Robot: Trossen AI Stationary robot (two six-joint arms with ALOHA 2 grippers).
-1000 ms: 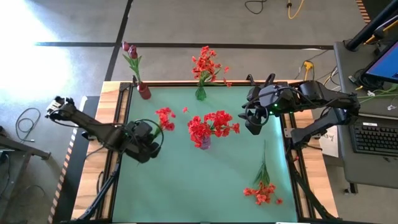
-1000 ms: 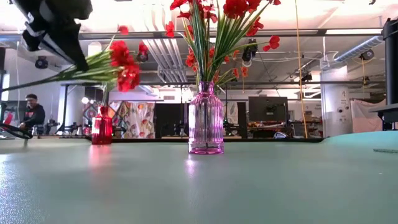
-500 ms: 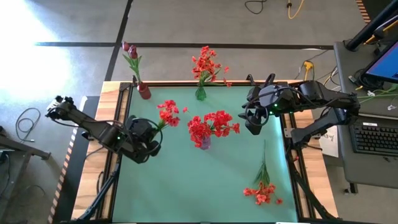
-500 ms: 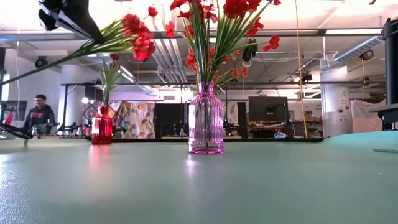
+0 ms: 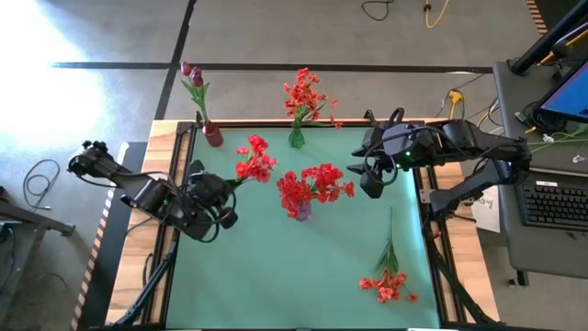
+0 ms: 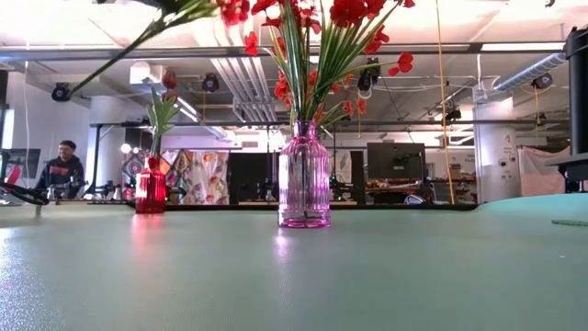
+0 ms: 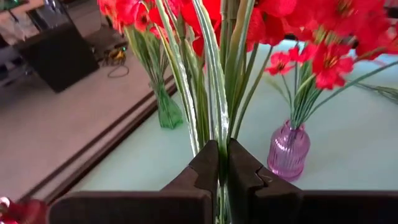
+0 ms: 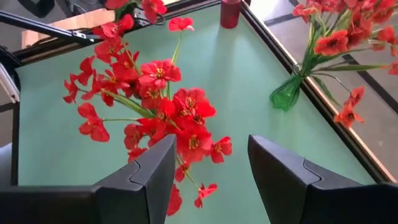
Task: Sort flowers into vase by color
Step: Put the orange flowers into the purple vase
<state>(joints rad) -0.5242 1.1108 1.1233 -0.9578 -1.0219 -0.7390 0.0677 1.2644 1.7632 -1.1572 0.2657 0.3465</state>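
Left wrist view showed the left gripper (image 7: 222, 163), fingers clenched on a red spray's stems (image 7: 214, 93), held above the counter (image 5: 276, 267) just short of the pink vase (image 5: 301, 210). Beyond, the right gripper (image 5: 367, 180) hovered empty with fingers parted. Risk: the leafy stems could snag the crowded bouquet (image 5: 312, 184) and tip the vase.

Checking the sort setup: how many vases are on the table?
3: red vase at the far left corner, green vase mid far edge, purple vase near the centre. None seems hidden.
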